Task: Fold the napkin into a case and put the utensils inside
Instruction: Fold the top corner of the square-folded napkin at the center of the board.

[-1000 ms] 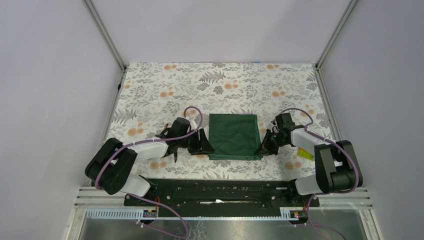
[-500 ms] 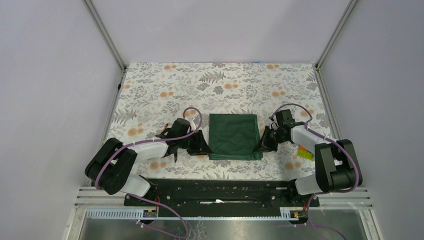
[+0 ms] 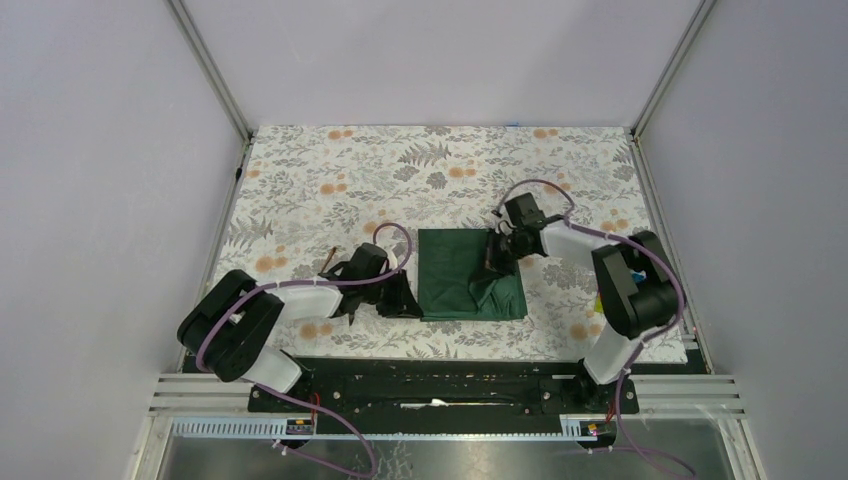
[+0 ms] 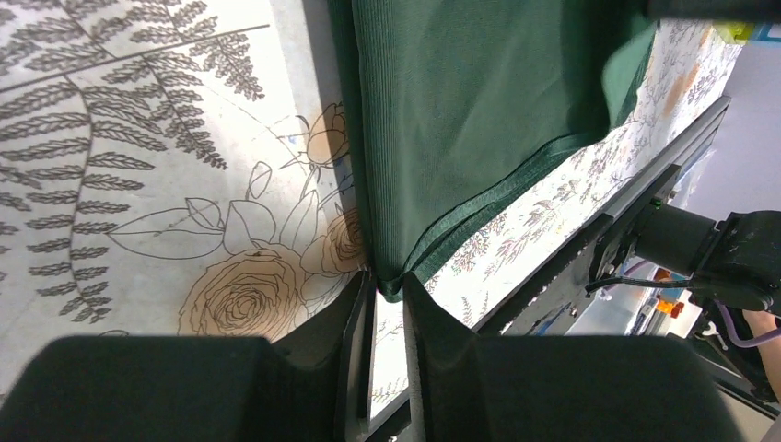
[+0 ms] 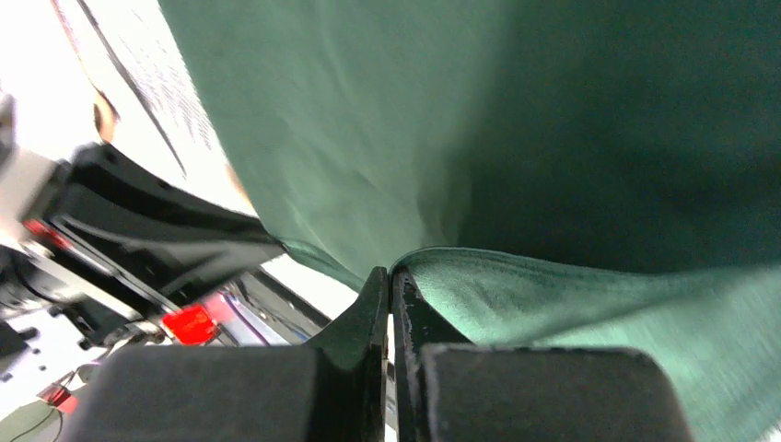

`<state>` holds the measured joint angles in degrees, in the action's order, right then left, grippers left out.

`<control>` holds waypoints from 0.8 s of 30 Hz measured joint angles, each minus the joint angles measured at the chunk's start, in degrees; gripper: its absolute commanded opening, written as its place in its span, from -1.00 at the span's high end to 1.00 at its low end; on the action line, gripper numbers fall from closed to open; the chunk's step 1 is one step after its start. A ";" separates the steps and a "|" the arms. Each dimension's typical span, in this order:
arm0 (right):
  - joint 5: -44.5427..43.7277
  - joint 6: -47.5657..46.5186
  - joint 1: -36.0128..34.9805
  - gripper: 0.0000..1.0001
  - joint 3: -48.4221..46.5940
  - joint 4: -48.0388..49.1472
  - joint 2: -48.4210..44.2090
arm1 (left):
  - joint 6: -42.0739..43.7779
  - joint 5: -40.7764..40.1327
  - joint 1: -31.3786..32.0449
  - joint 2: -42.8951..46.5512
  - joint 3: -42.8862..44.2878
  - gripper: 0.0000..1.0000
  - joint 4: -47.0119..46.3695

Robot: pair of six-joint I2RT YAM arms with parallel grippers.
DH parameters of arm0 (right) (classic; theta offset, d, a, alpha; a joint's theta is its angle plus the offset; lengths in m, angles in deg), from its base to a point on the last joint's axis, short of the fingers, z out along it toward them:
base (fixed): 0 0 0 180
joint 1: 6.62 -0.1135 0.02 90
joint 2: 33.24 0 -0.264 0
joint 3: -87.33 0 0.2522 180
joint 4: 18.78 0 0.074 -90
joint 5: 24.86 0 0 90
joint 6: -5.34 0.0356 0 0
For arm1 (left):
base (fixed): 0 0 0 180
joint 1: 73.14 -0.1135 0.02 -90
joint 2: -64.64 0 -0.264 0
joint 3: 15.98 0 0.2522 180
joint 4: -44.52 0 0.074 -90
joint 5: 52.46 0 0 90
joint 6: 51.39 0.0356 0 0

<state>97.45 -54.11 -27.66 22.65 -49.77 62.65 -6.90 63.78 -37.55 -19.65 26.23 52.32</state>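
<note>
**A:** Two pinches on one cloth. From above, the napkin [image 3: 450, 275] lies mid-surface [image 3: 300, 180]. The left gripper [image 3: 408, 300] nips its near-left corner, and the right gripper [image 3: 492, 262] holds the right edge lifted over the middle.

**B:** Risk?

**A:** Left wrist view: the left gripper [image 4: 387, 293] is almost closed on only the corner tip of the napkin [image 4: 460, 110]. A hard pull rightward could free it and drag the cloth.

**B:** Right wrist?

**A:** The right gripper [image 5: 388, 281] is clamped on the hem of the napkin [image 5: 368, 110] alone. It's a thin bite, so the fold might slip or land crooked.

Top camera high, facing down; wrist cameras close-up (all share napkin [image 3: 455, 272]).
</note>
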 measured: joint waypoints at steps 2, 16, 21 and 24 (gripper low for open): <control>0.48 1.49 -1.33 1.00 -3.17 2.47 3.67 | -0.09 -0.04 0.39 -0.22 0.00 0.61 -0.26; 4.81 12.76 -3.41 1.00 -20.61 14.38 23.19 | -0.74 -0.15 0.74 -0.94 -0.92 0.69 -2.97; 4.90 14.16 -3.74 1.00 -24.85 15.47 25.83 | -1.09 -0.15 0.74 -0.83 -1.51 0.69 -4.07; 4.87 14.53 -3.85 1.00 -26.25 15.78 26.97 | -1.31 -0.22 0.74 -0.61 -1.88 0.69 -4.48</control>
<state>102.33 -39.58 -31.51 -3.60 -33.99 89.62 -8.21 63.57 -36.80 -20.26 24.35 47.84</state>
